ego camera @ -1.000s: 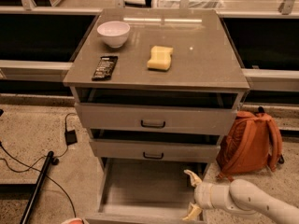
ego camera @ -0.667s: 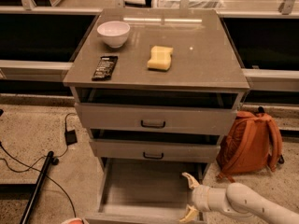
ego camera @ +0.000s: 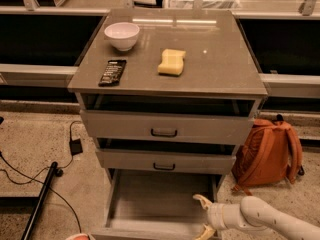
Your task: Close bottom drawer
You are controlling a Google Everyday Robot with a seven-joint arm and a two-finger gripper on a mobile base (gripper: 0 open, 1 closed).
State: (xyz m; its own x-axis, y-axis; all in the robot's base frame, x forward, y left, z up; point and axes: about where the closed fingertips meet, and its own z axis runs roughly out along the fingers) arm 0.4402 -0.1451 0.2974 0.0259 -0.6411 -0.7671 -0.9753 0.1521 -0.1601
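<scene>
Beneath cabinet top (ego camera: 220, 69), bottom drawer (ego camera: 150, 199) juts toward camera; gripper (ego camera: 204, 216) front-right.

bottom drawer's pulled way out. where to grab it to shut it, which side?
Grip the front panel's top rim of the bottom drawer, coming from the front and above. The drawer is pulled far out with its tray open upward, so that rim is exposed; its handle is out of view. The gripper, fingers apart, hovers by the right front corner; nearer mid-width would likely push straighter.
</scene>
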